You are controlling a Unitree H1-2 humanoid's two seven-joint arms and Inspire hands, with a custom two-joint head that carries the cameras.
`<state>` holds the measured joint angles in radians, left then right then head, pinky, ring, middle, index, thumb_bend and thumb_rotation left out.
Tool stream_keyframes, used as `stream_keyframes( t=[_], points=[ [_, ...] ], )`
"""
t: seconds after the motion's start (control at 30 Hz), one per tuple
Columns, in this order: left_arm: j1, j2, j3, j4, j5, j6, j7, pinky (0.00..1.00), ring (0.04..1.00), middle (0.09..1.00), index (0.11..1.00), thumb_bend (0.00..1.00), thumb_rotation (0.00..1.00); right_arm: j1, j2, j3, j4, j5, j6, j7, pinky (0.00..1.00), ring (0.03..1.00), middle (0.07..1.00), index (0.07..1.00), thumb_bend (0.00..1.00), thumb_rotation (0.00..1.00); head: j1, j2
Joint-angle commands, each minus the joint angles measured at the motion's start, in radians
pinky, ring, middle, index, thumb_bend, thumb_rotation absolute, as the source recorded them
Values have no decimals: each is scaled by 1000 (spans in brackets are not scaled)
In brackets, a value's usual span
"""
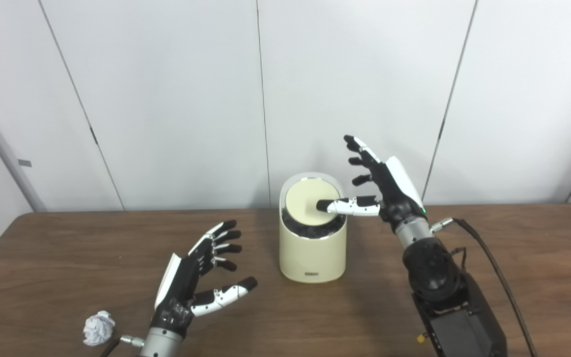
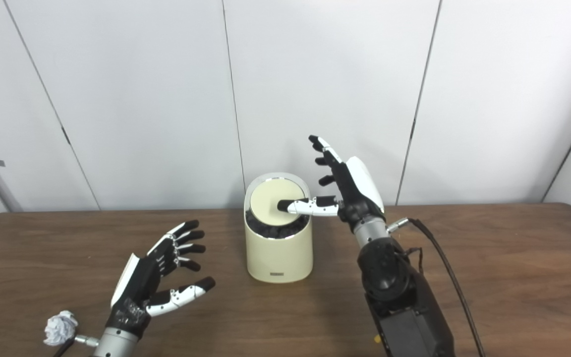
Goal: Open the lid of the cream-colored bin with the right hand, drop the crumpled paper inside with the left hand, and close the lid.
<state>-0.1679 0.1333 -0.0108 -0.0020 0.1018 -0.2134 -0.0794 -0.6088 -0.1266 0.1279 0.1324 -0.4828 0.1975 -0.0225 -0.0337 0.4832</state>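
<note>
Cream-colored bin [image 1: 312, 248] stood mid-table toward far edge, lid [image 1: 310, 201] tipped up, dark liner showing beneath. Right hand [image 1: 382, 191] splayed, holding nothing, thumb on lid. Left hand [image 1: 196, 277] wide, empty. Crumpled paper [image 1: 98, 327] lay at near left edge, beside left wrist. Risk: thumb slips, lid drops; light bin could tip. Brown wood table [image 1: 513, 258]; white panelled wall [image 1: 166, 99] behind.

Tilted-lid cream bin [image 1: 312, 250]; perhaps untouched paper [image 1: 98, 327]
</note>
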Motion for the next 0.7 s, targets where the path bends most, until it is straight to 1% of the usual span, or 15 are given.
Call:
stream_keyframes(
  t=[0.0, 0.2, 0.33, 0.53, 0.67],
  points=[
    [-33, -2, 0, -20, -6, -31, 9, 587, 746, 824, 878, 722, 161, -63, 0, 0, -12, 1, -34, -23, 630, 833, 907, 907, 837, 324, 0, 1],
    [-30, -3, 0, -27, -9, -24, 7, 590, 751, 827, 882, 725, 172, -74, -3, 16, 5, -9, -20, -15, 649, 840, 918, 909, 836, 328, 5, 4],
    [-28, -3, -2, -32, -6, -24, 6, 594, 751, 828, 882, 718, 164, -76, -5, 28, 8, -22, -12, -15, 633, 828, 909, 905, 841, 327, 7, 9],
    [-28, -3, -4, -30, -10, -26, 4, 601, 753, 831, 882, 717, 167, -81, -8, 41, 31, -31, -25, -19, 637, 813, 894, 901, 844, 306, 7, 10],
    [-26, -5, -6, -34, -12, -18, 3, 604, 754, 831, 882, 720, 173, -84, -10, 55, 35, -44, -23, -17, 657, 825, 895, 898, 845, 290, 11, 14]
  ],
)
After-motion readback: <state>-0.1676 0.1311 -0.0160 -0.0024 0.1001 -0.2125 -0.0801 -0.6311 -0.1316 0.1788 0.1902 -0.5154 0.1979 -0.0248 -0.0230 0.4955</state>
